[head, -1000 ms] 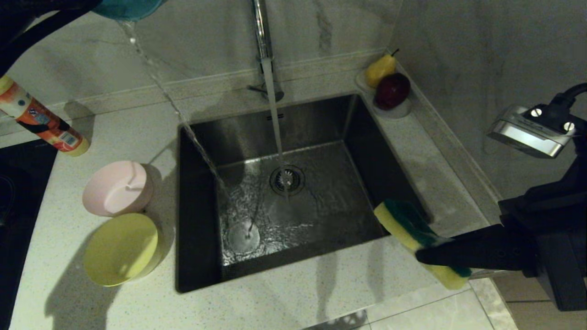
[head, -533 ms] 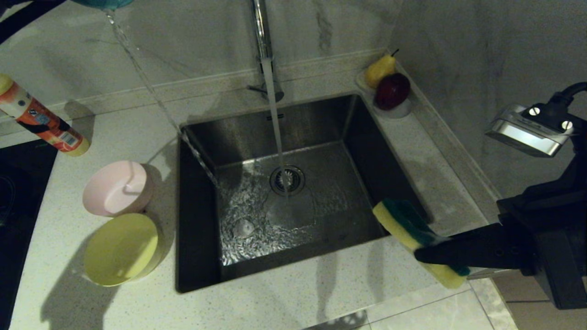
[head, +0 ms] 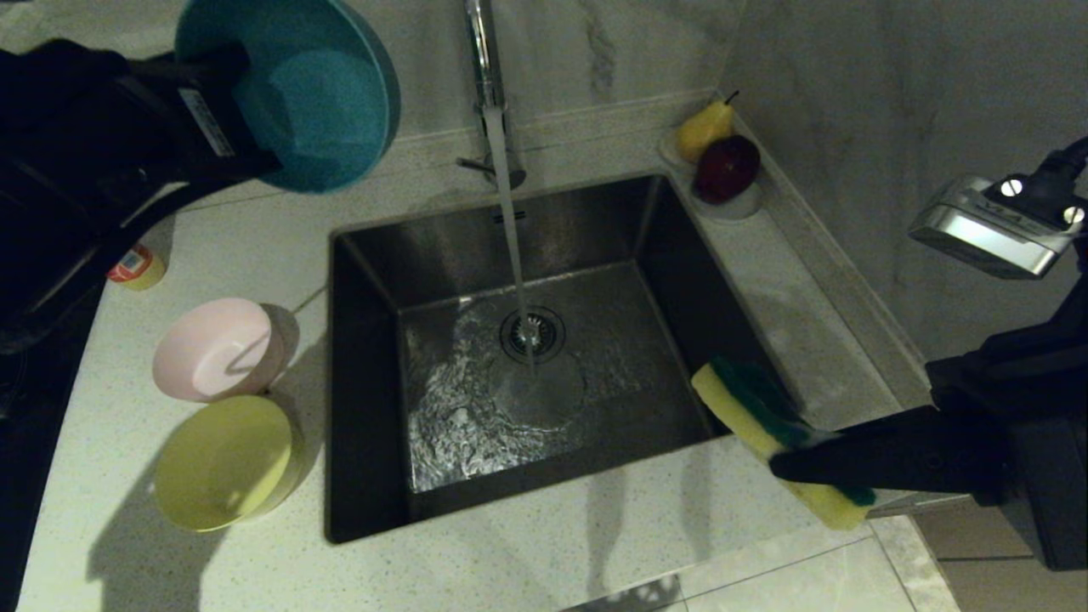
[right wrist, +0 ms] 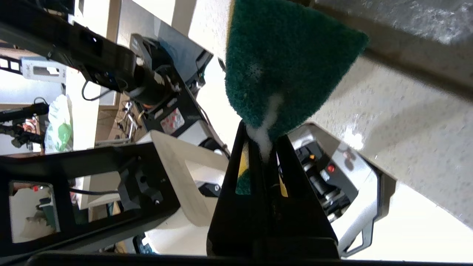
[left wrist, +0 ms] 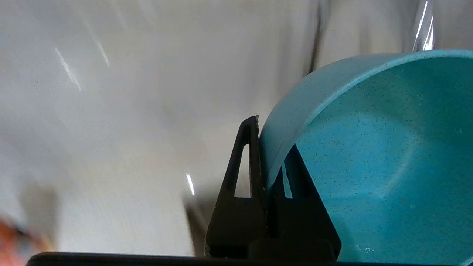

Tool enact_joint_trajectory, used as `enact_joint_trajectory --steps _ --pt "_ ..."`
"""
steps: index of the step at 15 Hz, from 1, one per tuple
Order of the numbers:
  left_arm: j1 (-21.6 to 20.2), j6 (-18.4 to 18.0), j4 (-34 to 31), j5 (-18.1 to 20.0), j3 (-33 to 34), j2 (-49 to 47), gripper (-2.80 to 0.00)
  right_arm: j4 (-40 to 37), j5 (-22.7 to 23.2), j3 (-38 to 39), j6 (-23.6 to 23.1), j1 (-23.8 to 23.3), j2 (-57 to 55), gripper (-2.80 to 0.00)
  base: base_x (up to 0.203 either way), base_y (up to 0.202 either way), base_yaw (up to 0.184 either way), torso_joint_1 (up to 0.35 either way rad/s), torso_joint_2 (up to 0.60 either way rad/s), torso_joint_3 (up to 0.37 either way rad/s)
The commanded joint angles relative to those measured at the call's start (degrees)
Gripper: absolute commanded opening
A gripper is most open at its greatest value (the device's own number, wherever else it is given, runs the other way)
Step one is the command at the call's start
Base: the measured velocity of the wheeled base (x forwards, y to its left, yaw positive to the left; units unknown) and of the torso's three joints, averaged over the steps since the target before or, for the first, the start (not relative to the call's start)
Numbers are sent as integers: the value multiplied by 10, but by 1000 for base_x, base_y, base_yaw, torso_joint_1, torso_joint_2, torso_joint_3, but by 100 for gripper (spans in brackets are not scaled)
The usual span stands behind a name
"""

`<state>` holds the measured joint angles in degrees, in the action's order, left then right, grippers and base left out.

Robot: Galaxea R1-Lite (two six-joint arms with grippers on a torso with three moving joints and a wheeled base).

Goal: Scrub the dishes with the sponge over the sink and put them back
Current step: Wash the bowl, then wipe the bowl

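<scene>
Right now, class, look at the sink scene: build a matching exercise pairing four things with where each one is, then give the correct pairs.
Things:
1. blue bowl
2. sponge
3. pink bowl
4. yellow bowl

Places:
A. on the counter left of the sink, nearer the front edge
B. gripped by its rim in the left gripper, held up
C. on the counter left of the sink, behind its neighbour
D. clamped in the right gripper at the sink's front right corner

Pairs: 1-B, 2-D, 3-C, 4-A
</scene>
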<state>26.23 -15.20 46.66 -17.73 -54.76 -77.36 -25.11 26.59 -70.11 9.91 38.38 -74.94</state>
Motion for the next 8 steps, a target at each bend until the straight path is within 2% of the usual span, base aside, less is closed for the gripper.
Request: enact_joint_trajectory --steps 1,3,5,6,8 --pt "0 92 -169 -1 -17 3 -280 -3 4 -17 1 2 -5 -280 0 0 0 0 0 0" --pt "1 186 -316 16 -40 9 -280 -9 18 -45 8 2 -9 -280 0 0 0 0 0 0" --pt "2 281 -407 63 -44 8 -280 -32 43 -76 26 6 -17 -280 0 0 0 0 0 0" --pt "9 311 -421 78 -34 9 -280 -53 54 -95 28 15 -31 -280 0 0 0 0 0 0" --pt "22 319 -418 78 -10 6 -280 -90 61 -136 31 28 -58 -280 0 0 0 0 0 0"
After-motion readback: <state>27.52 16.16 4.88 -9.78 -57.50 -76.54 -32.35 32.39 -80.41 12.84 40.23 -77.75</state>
